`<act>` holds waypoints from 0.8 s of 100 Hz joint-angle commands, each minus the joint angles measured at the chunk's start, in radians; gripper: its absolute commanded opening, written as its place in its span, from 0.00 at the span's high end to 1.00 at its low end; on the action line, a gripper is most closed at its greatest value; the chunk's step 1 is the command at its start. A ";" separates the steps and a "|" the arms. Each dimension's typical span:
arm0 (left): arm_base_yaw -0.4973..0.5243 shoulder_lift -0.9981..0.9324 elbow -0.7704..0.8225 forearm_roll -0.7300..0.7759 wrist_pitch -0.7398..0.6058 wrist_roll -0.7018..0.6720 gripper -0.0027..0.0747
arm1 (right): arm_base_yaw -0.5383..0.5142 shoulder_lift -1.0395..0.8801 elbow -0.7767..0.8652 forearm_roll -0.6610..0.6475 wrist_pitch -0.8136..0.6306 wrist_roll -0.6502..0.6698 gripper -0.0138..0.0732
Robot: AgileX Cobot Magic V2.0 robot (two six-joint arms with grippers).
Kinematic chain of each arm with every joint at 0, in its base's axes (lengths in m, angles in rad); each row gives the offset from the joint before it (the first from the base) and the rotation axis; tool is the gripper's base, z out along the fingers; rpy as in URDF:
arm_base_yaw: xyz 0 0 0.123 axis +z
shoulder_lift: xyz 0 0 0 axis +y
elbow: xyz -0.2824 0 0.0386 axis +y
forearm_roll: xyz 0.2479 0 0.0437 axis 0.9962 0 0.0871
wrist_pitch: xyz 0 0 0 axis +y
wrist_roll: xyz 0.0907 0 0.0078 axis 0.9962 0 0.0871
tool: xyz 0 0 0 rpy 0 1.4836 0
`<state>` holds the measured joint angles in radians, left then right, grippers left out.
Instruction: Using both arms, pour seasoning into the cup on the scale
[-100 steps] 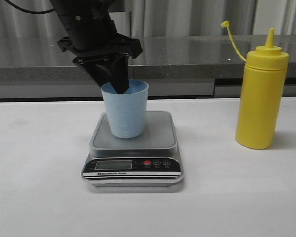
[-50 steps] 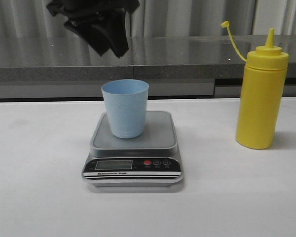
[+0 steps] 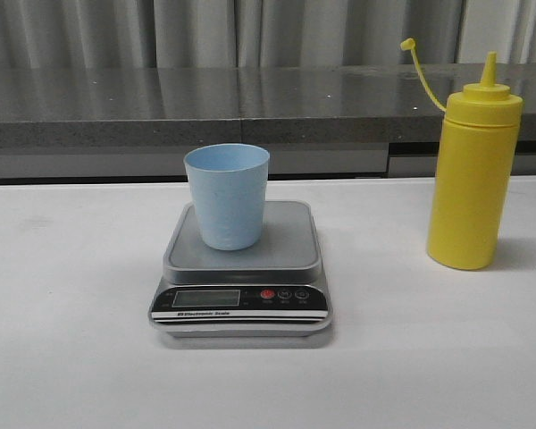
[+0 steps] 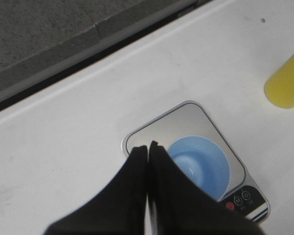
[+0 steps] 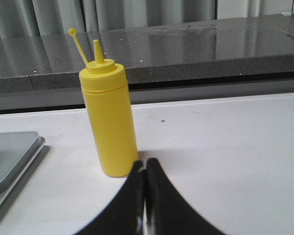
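One cup (image 3: 227, 196), one scale (image 3: 240, 272), one seasoning bottle (image 3: 473, 172) on the white table (image 3: 71, 357), and that is the full count. The light blue cup stands upright on the scale's grey steel platform, toward its back left part, mouth open to the ceiling; from the left wrist camera I'm looking down into it (image 4: 200, 166) at a slant, and it looks bare inside. The scale's black front panel faces me, LCD in the middle, red button (image 3: 266, 294) just beside it. Off to the right, well apart from the scale, the yellow bottle stands upright on the table, long axis vertical, nozzle pointing straight up, its small cap (image 3: 407, 43) dangling off the thin tether, up and to the left of the nozzle. The left gripper (image 4: 147, 145) hangs above the scale with its fingers pressed together, clenched on nothing, touching nothing. The right gripper (image 5: 145, 161) is likewise pinched closed and empty, well above the table, well away from the bottle, not in contact.
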<state>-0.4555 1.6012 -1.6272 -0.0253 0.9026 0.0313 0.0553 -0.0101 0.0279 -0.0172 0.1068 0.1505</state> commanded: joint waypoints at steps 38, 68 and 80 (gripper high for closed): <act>0.203 -0.302 0.257 -0.002 -0.187 -0.047 0.99 | 0.000 -0.023 -0.018 0.003 -0.082 0.000 0.92; 0.389 -0.573 0.533 -0.002 -0.294 -0.070 0.99 | 0.000 -0.023 -0.018 0.003 -0.082 0.000 0.92; 0.434 -0.684 0.642 -0.002 -0.354 -0.070 0.99 | 0.000 -0.023 -0.018 0.003 -0.082 0.000 0.92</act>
<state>-0.0479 0.9963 -1.0197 -0.0213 0.6641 -0.0271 0.0553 -0.0101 0.0279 -0.0172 0.1068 0.1505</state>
